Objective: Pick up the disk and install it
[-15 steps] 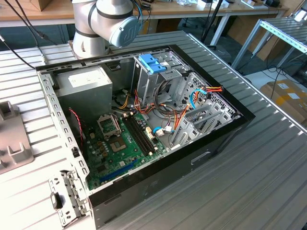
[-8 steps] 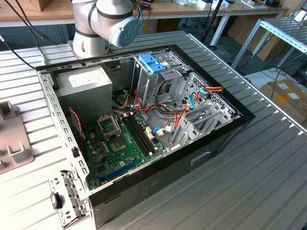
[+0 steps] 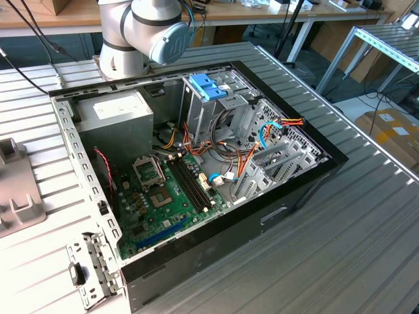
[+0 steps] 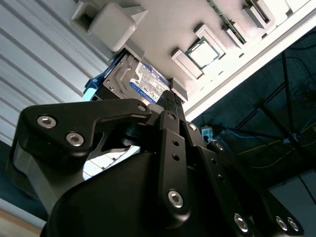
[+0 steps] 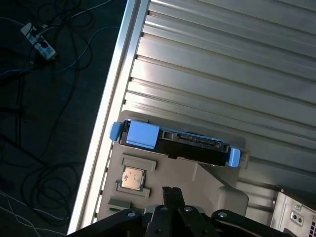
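The disk (image 5: pixel 174 143) lies on edge in a slot of a grey holder tray (image 5: pixel 207 180), its dark body framed by bright blue rails with a blue tab at each end. In the second wrist view the disk (image 4: pixel 143 81) shows its labelled face beside the blue rail. My gripper (image 5: pixel 171 190) hangs above the tray, short of the disk and not touching it. Its two black fingers are pressed together with nothing between them, and in the second wrist view the gripper (image 4: pixel 168 96) points toward the disk's edge.
The open computer case (image 3: pixel 314 176) lies on the ribbed metal table (image 3: pixel 366 248), with a drive cage and pale blue latch (image 3: pixel 208 85), a grey power-supply box (image 3: pixel 114 114) and loose cables. A processor chip (image 5: pixel 132 177) sits in the tray. The table edge (image 5: pixel 111 108) runs close to the disk.
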Robot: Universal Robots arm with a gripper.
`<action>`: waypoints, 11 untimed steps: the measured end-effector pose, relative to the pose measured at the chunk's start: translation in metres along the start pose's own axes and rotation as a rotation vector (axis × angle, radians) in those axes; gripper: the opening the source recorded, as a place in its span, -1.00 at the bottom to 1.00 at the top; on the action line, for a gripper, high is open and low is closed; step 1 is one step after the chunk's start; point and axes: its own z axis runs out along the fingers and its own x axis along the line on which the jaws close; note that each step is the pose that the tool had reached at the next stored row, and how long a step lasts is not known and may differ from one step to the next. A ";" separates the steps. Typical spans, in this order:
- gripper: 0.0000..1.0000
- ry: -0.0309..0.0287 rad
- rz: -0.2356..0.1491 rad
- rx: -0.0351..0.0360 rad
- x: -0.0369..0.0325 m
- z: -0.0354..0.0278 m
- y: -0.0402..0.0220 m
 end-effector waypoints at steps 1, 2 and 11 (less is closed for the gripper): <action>-0.79 0.0000 -0.004 -0.0001 0.0000 0.0000 0.0000; -0.79 -0.0001 -0.011 -0.0003 0.0000 0.0000 0.0000; -0.79 -0.0003 -0.059 -0.0016 0.0000 0.0000 0.0000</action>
